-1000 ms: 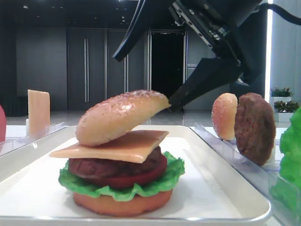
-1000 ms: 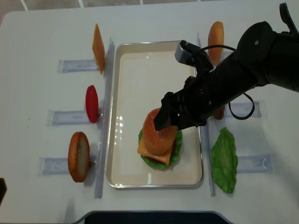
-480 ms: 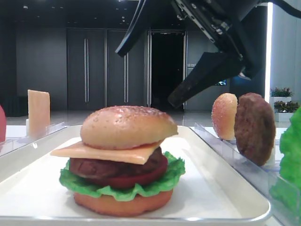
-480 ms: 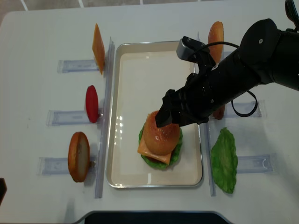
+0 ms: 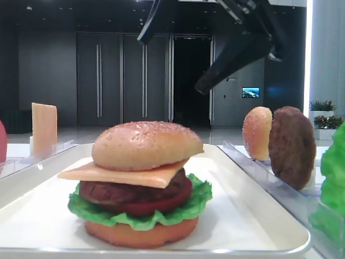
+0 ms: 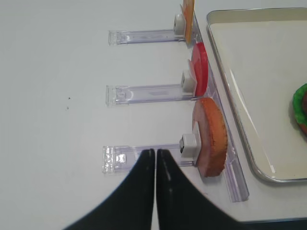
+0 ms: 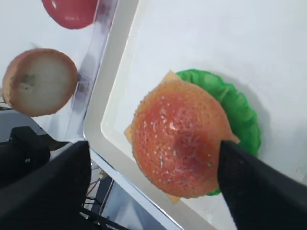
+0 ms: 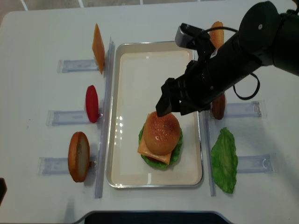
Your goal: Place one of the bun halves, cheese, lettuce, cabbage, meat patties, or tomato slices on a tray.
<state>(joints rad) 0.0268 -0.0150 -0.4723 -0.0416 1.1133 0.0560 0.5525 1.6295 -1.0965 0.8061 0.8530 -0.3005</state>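
Note:
The sesame bun top (image 5: 145,144) lies level on the cheese (image 5: 124,175), capping a stack of meat patty (image 5: 124,191), tomato slice (image 5: 170,202), lettuce (image 5: 140,217) and bun bottom (image 5: 140,234) on the white tray (image 5: 242,216). My right gripper (image 8: 174,105) hangs open above the stack, apart from it, with nothing held. In the right wrist view the bun top (image 7: 180,143) shows between its spread fingers (image 7: 249,191). My left gripper (image 6: 155,151) is shut and empty over the table left of the tray (image 6: 249,57).
Clear racks flank the tray. On the left stand a cheese slice (image 8: 98,42), a tomato slice (image 8: 92,103) and a bun bottom (image 8: 78,156). On the right are a second bun top (image 8: 216,30), a patty (image 8: 218,107) and lettuce (image 8: 225,160).
The bun top, tilted at the right gripper's fingers a second ago, has dropped flat onto the cheese. The open right gripper has risen and pulled back from it. The left gripper is still.

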